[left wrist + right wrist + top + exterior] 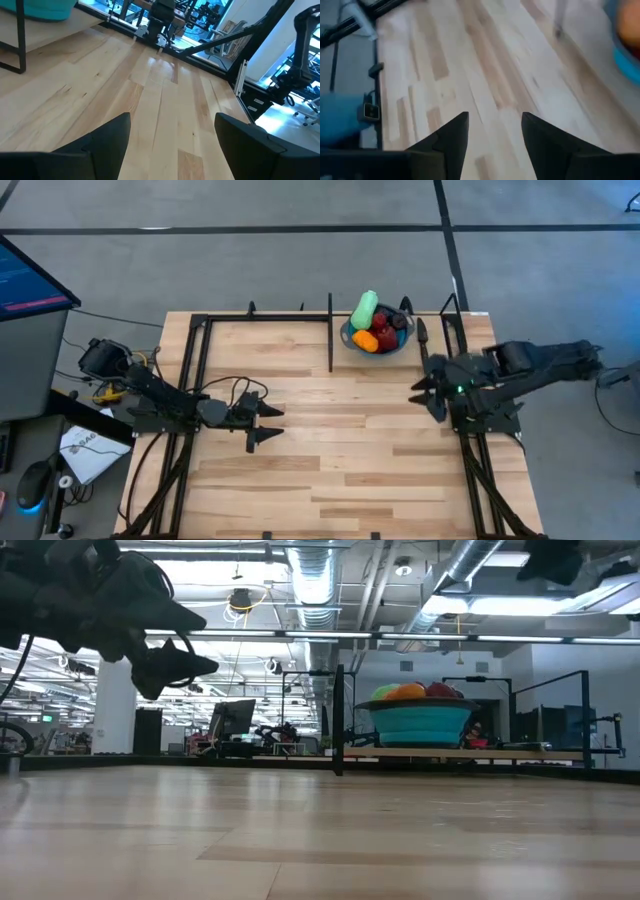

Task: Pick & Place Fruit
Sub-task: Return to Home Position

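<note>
I am holding my left pincer above the left half of the table. Its two dark fingers are standing wide apart with nothing between them. My right pincer is hovering near the right edge, and its fingers are likewise spread and gripping nothing. Under both, pale wooden planks with a smooth, faintly glossy grain are running lengthwise.

Well apart from both pincers, at the far side, the round blue bowl is sitting on a thin wooden shelf edged by a black metal frame. In the low view its wall is curving down to a narrower foot.

The fruit is lying heaped inside the bowl and rising above the rim. The pale green oblong piece is leaning over the far left rim. A rounded orange one is resting at the near side, lumpy red ones are filling the middle, and a dark purple one is lying at the right.
</note>
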`<state>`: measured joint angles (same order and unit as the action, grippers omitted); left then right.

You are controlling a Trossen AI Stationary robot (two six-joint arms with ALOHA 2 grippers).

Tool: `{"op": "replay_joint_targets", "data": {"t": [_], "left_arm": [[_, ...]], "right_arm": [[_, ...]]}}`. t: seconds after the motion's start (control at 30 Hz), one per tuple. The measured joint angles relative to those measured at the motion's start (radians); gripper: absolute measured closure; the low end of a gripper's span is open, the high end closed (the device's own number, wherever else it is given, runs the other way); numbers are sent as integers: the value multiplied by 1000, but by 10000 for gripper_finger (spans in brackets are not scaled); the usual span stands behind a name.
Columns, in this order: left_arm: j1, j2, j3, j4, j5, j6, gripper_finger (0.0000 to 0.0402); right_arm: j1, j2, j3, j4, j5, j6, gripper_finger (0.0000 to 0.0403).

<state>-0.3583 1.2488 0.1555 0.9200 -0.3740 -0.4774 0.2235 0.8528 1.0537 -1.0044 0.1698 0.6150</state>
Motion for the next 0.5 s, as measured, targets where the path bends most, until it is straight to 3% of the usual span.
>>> {"op": "replay_joint_targets", "data": {"t": [0.2, 0.33, 0.5], "left_arm": [[1, 0, 0, 10, 0, 0, 117], [3, -4, 0, 37, 0, 4, 117], [33, -58, -1, 38, 17, 38, 117]], "right_arm": [[133, -63, -172, 416, 169, -278, 255], [129, -147, -307, 626, 156, -397, 286], [68, -295, -504, 809, 69, -425, 319]]}}
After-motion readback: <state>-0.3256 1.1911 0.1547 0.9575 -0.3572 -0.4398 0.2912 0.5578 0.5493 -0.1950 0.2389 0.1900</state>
